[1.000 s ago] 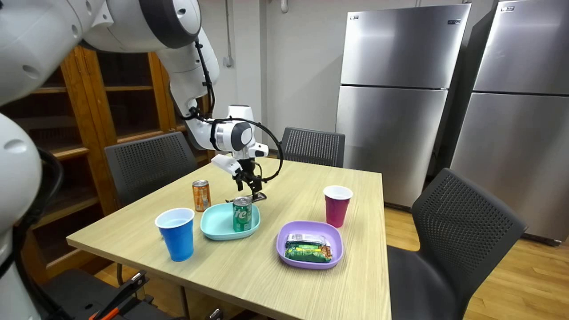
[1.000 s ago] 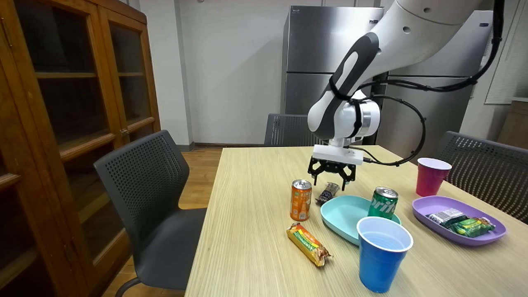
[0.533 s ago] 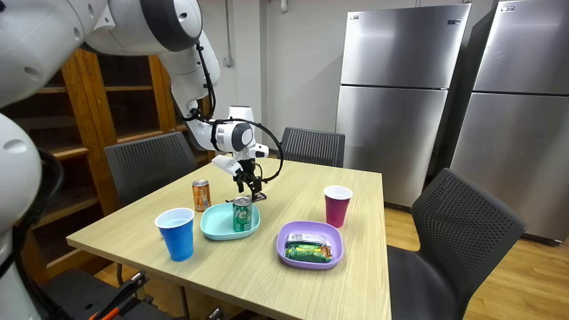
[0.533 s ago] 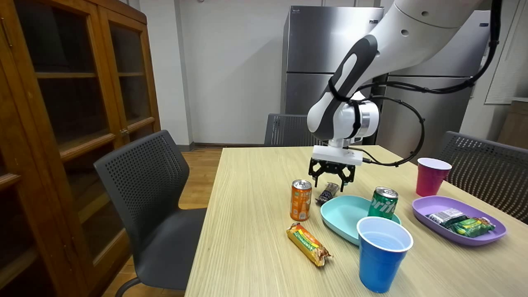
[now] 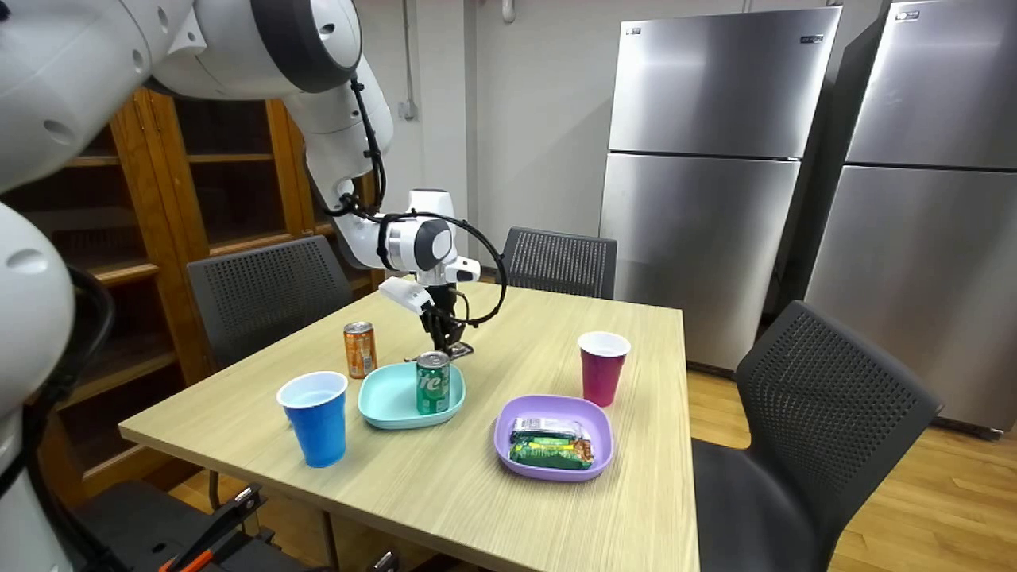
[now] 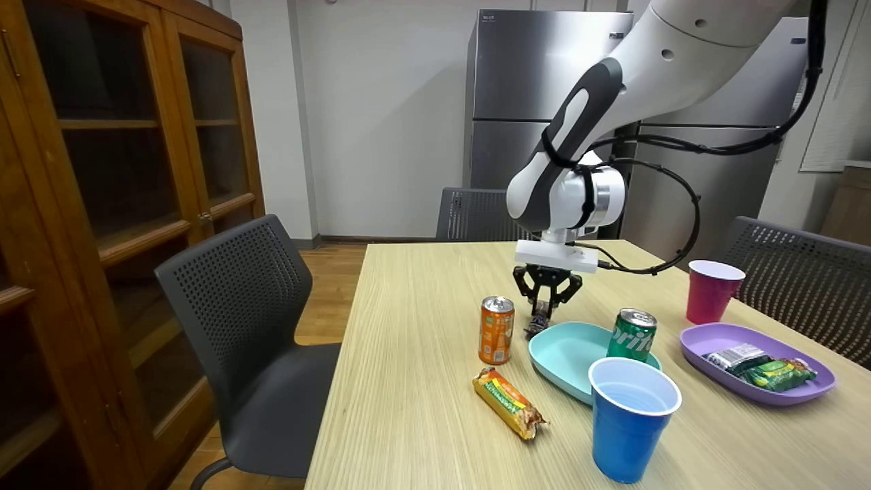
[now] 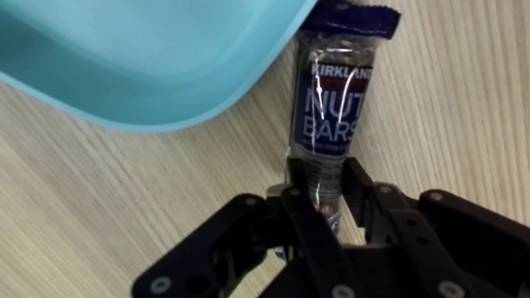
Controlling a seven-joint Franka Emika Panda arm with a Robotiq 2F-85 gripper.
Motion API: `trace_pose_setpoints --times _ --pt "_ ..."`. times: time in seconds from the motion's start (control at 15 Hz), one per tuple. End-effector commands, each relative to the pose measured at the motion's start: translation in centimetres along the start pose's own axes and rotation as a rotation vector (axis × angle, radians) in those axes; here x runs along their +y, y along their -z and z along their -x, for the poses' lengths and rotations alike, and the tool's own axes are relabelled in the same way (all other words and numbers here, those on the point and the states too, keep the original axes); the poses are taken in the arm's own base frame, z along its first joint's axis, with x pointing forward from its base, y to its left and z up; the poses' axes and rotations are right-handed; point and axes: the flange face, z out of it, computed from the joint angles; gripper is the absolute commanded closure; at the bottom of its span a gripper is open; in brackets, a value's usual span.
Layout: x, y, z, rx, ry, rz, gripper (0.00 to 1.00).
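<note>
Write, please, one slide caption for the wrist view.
Gripper closed on a Kirkland nut bar beside a turquoise plate on a wood-grain table.

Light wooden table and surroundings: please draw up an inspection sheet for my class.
Surface: light wooden table; no damage seen.
Job's things: slim blue-labelled nut bar on the table, beside the turquoise plastic dish.
Clutter: green metal Sprite can upright in that dish; orange metal can, blue plastic cup, magenta plastic cup, yellow-wrapped snack; purple plastic dish holding two wrapped bars.
Gripper: black, two-fingered, closed on the nut bar.
Cables: black, strapped along white robot arm, one looping outward.
Surroundings: dark grey chairs, silver metal refrigerators, brown wooden cabinet.
</note>
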Motion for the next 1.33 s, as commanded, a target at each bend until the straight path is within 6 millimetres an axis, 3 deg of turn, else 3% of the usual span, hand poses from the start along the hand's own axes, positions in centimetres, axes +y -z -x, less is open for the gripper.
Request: trace_pose_setpoints --times 0.0,0.07,0.33,0.73,1.27 --pt "-0.4 -0.1 -0.5 -0.018 -0.02 -0.003 0.99" --pt "-0.4 -0.1 -0.6 -0.018 -0.022 -0.002 0.95" --pt "-0.3 1.3 -0.7 -0.016 -0.016 -0.001 0.95" --pt "0.2 6.6 -1.2 0.002 -0.013 0.01 1.0" --pt "0.5 10.4 -1.6 0.026 -0.004 -0.006 1.0"
